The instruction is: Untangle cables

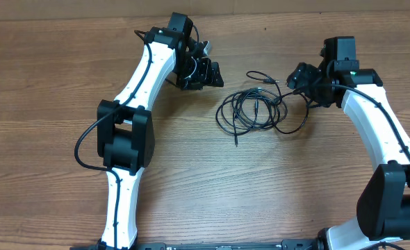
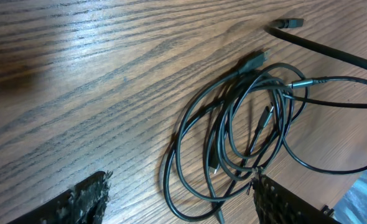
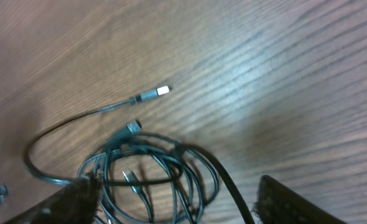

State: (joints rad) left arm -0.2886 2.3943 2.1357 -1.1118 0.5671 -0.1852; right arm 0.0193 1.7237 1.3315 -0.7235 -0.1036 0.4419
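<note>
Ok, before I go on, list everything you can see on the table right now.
cables: a few, exact count unclear in the tangle; black; loose overlapping loops at table centre, between the grippers
silver-tipped plugs: several; silver; on cable ends in and around the loops
table: one; brown wood; under everything
left gripper: one; black; open, left of the cables
right gripper: one; black; open, at the tangle's right edge

Overhead: fixed high above, looking straight down on the whole desk [image 1: 45,83]. Left wrist: close, low, looking right past the left claw [image 2: 180,198]. Right wrist: close, low, looking left past the right claw [image 3: 180,200]. All three share the cables [image 1: 255,110] mid-desk and the surrounding wood grain.
</note>
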